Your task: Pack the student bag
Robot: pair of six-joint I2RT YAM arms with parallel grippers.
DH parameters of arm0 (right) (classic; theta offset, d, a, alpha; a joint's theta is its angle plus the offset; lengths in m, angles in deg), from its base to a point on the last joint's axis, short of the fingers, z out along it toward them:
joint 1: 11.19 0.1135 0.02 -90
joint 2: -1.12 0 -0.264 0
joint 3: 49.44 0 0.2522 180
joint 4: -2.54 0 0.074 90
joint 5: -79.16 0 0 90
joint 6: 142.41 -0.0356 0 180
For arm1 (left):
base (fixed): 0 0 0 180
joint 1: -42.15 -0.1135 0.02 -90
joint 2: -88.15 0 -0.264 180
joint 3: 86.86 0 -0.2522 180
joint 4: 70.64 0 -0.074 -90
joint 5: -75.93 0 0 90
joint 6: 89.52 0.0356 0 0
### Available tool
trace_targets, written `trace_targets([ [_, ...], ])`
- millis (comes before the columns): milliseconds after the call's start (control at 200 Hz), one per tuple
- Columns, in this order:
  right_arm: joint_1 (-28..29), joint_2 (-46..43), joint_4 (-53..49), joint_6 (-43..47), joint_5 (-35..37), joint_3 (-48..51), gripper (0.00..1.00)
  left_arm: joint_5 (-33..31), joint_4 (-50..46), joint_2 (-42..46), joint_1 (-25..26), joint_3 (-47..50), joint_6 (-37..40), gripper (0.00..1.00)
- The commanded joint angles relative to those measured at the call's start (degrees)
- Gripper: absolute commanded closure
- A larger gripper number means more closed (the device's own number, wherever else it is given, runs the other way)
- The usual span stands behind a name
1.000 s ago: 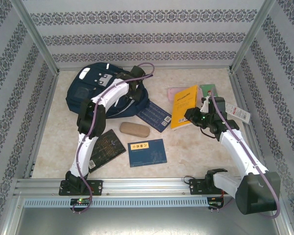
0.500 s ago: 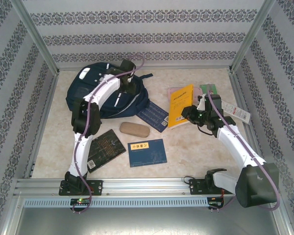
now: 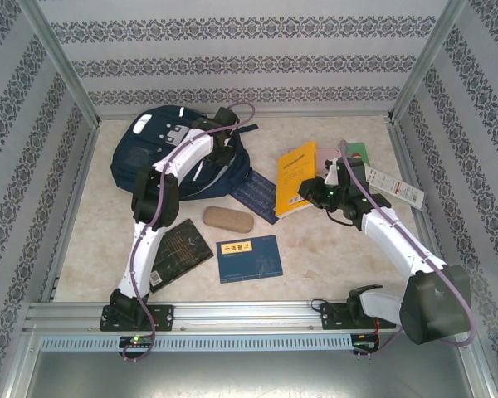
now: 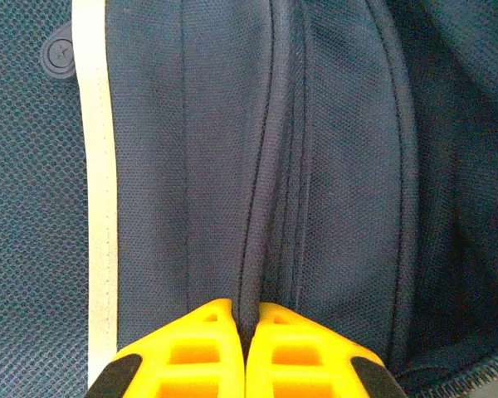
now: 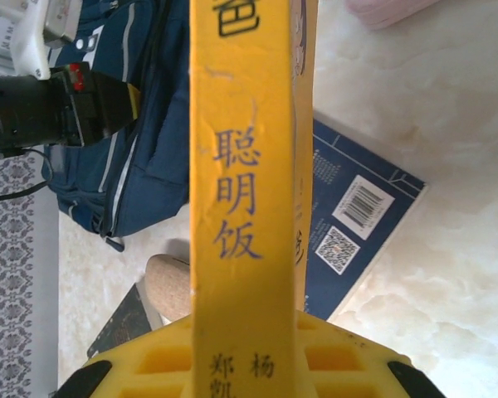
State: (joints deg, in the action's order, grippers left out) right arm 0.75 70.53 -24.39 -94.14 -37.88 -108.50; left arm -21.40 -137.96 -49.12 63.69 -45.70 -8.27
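Table: pale marbled top, walled in by patterned panels. Student bag: navy backpack, the biggest item, lies flat at the far left of the table with its white-grey patch toward the back wall. A white stripe runs down its fabric in the left wrist view. Left arm reaches from its base over the bag's right side. Left gripper: yellow fingers clenched together, pinching a raised fold of the bag's navy fabric beside a seam. Right arm stretches toward the table centre. Right gripper: closed across the spine of a yellow book. The book stands on edge, lifted, spine toward the wrist camera, blue printed characters on it. From above, the yellow book sits right of the bag, tilted, apart from it. Blue book: flat near the front centre, yellow label on its cover. Navy book: flat between the bag and the yellow book, its near corner just beside the bag, barcode and square code visible on its cover. Black book: flat at front left, partly under the left arm. Tan oval case: between the bag and the blue book, touching neither. Pink item: edge visible behind the yellow book. Green item: far right, partly hidden by the right arm.
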Motion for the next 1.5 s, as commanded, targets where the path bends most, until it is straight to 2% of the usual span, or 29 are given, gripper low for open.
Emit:
trace_targets([
  [0,1.1,0.7,7.3,-2.3,-2.4,-3.5,1.00,-1.7,-4.4,3.5,-0.5,-0.1,-1.4,1.00],
  [230,3.3,6.5,14.1,-6.5,-3.3,-7.0,1.00,1.3,-4.8,11.7,-0.6,-0.9,-5.7,1.00],
  [375,4.9,9.9,18.0,-9.9,-1.0,-9.7,1.00,2.7,-5.4,14.5,-0.9,-2.2,-7.8,1.00],
  [560,7.0,15.9,24.4,-14.5,0.4,-13.9,1.00,6.3,-6.3,15.7,-2.4,-5.3,-9.9,1.00],
  [794,7.6,20.9,24.8,-14.3,-1.4,-20.0,1.00,6.4,-7.8,15.5,-3.8,-8.4,-12.1,1.00],
  [969,8.3,27.4,34.0,-21.5,-5.4,-21.4,1.00,11.3,-6.7,16.2,-5.4,-11.5,-13.7,1.00],
  [1244,15.1,35.0,46.4,-25.7,10.3,-23.3,1.00,21.8,-4.3,16.0,-8.2,-14.2,-17.3,1.00],
  [1494,19.5,46.0,55.7,-30.7,15.3,-31.0,1.00,30.1,-2.0,18.4,-11.3,-14.1,-19.5,1.00],
])
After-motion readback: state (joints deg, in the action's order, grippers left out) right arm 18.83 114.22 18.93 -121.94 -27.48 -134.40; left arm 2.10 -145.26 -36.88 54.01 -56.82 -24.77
